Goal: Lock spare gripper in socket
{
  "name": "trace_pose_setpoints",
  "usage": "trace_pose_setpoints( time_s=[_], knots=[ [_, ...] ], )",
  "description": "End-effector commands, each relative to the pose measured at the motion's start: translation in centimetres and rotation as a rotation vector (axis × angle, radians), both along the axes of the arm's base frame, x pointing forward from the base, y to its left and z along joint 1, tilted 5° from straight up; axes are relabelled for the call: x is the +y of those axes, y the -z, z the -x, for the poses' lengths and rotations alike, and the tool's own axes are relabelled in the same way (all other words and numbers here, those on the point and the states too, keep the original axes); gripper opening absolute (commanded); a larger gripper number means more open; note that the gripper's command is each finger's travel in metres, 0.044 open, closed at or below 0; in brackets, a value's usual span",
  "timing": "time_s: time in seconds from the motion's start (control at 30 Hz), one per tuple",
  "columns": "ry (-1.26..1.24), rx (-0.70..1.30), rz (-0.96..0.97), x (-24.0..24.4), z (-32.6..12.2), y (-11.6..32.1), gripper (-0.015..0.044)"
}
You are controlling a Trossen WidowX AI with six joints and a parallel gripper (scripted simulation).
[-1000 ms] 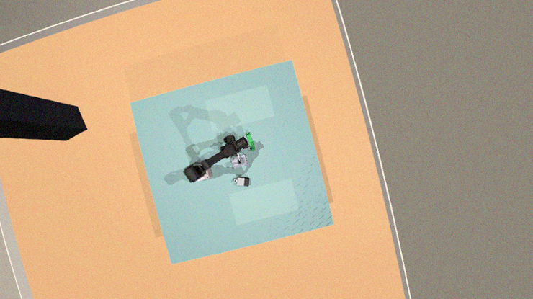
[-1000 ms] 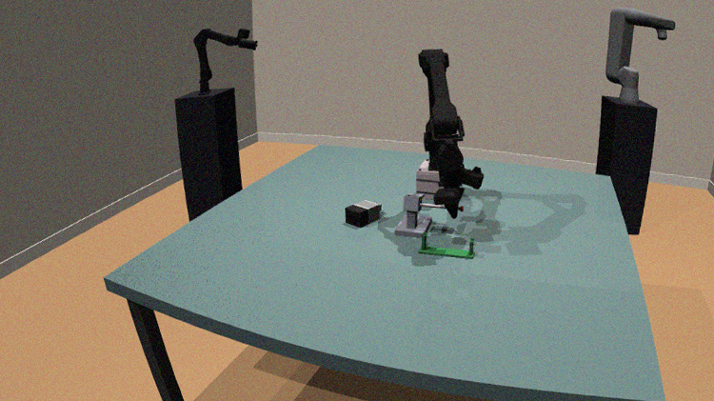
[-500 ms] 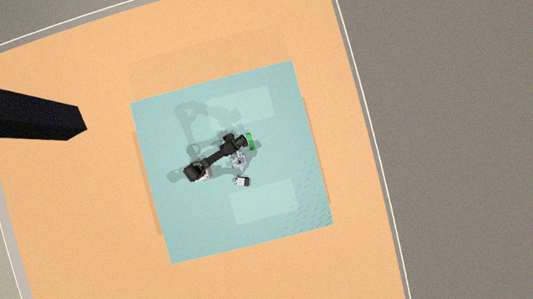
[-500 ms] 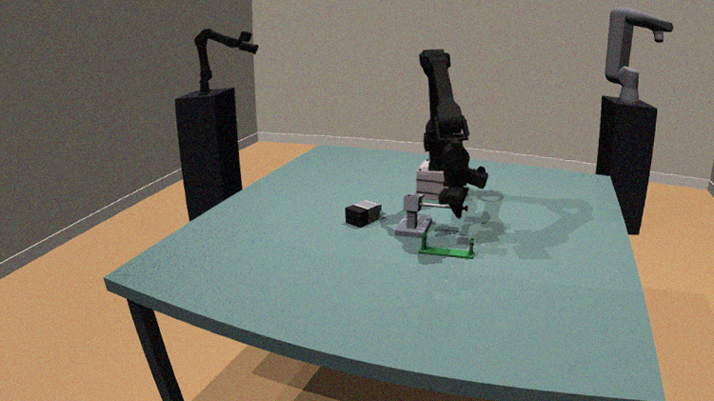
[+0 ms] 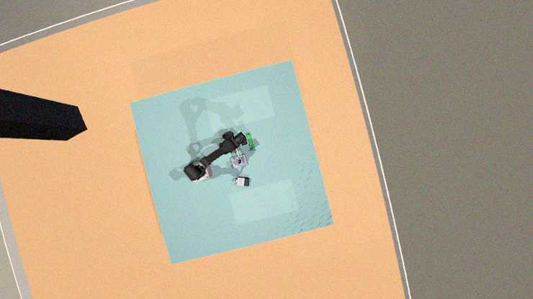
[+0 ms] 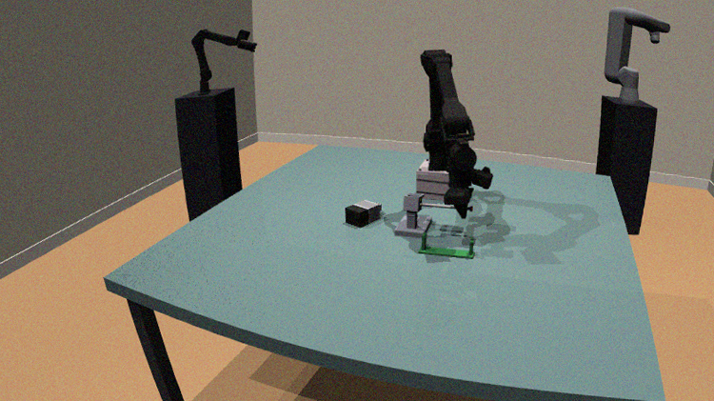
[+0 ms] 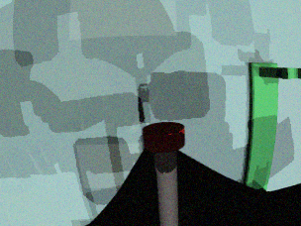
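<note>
My gripper (image 6: 461, 210) (image 7: 156, 155) is shut on the lock pin (image 6: 437, 205) (image 7: 167, 198). The pin lies level, with its dark red head sticking out past the fingers and its shaft pointing at the grey mount (image 5: 244, 161) (image 6: 412, 202). The shaft's far end is at the side of the mount's socket block; I cannot tell whether the tip is still inside. The spare gripper (image 5: 242, 181) (image 6: 363, 213), a black and light grey block, lies on the table on the other side of the mount, apart from it.
A green rack (image 5: 251, 141) (image 6: 446, 252) (image 7: 264, 109) with two uprights stands on the teal table (image 5: 199, 226) (image 6: 345, 285), close to my gripper and the mount. Two more arms stand on black pedestals (image 6: 210, 154) (image 6: 634, 162) beyond the table.
</note>
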State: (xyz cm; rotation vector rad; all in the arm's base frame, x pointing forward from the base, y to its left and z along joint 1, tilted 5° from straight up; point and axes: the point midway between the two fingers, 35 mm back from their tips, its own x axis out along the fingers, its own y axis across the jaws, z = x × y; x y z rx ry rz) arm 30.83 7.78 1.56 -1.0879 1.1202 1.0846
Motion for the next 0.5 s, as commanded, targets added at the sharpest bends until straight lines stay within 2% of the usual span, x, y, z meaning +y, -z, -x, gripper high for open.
trace_pose_setpoints(
  time_s=[0.0, 0.47],
  knots=[
    [0.004, 0.0, 0.005, 0.3, -0.1, 0.1, 0.0],
    [0.005, -0.001, 0.006, 1.6, -0.3, -0.1, 0.0]
  ],
)
